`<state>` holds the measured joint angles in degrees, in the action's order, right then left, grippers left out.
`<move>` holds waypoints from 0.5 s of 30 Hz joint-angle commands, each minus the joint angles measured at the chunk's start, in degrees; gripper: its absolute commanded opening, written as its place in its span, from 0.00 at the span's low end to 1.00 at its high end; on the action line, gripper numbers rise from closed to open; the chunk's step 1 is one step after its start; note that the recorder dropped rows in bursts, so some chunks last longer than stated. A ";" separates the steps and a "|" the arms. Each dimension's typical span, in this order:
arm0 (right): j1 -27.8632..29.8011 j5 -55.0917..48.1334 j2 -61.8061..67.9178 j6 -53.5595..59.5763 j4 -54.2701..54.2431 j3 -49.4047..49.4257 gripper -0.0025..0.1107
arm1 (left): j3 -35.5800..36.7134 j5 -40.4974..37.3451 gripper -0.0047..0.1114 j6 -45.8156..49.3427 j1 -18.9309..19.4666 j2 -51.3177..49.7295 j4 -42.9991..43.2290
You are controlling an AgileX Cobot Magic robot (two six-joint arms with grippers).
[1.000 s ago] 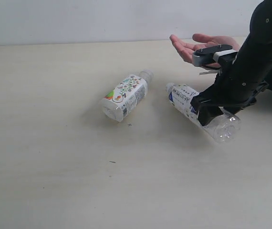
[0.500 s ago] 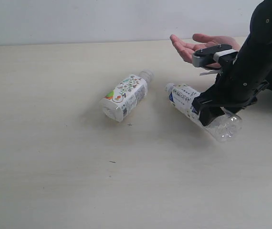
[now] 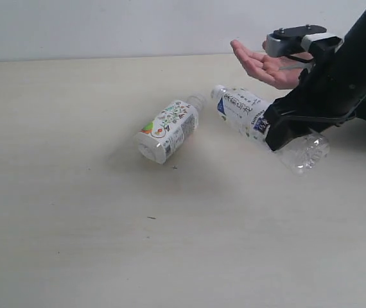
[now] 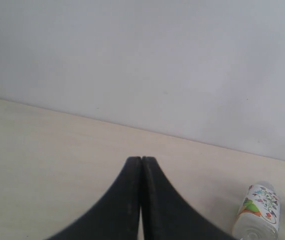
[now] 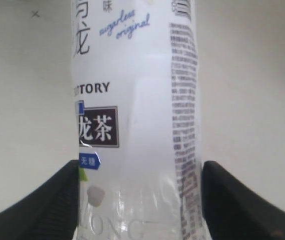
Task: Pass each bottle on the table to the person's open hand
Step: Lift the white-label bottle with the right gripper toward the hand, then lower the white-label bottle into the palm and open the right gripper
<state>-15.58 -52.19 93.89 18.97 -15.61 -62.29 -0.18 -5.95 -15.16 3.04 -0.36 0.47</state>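
Observation:
My right gripper [image 3: 279, 133] is shut on the white-and-blue bottle [image 3: 244, 112], which hangs tilted just above the table [image 3: 74, 224], cap end up toward the left. In the right wrist view both fingers [image 5: 47, 205] press that bottle's [image 5: 137, 125] sides. The person's open hand [image 3: 260, 64] waits palm up just behind the bottle. The bottle with colourful print [image 3: 169, 128] lies on its side at mid-table; the left wrist view catches it [image 4: 260, 210] too. My left gripper [image 4: 141, 160] is shut and empty, out of the exterior view.
A pale wall [image 3: 106, 25] runs behind the table's far edge. My right arm's black body [image 3: 350, 70] fills the upper right corner, with its grey wrist camera [image 3: 295, 38] above the hand. Tiny dark specks [image 3: 151, 218] dot the surface.
My right gripper has lifted the white-and-blue bottle off the table and carried it up and back toward the open hand. The printed bottle has stayed in place.

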 commanded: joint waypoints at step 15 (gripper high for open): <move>3.78 -4.77 -15.24 -1.43 5.27 -6.40 0.02 | 0.18 0.31 0.06 0.18 -0.31 0.36 -0.47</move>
<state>-13.54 -57.26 78.28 18.42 -10.94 -66.11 -0.18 -5.95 -15.16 3.04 -0.36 0.47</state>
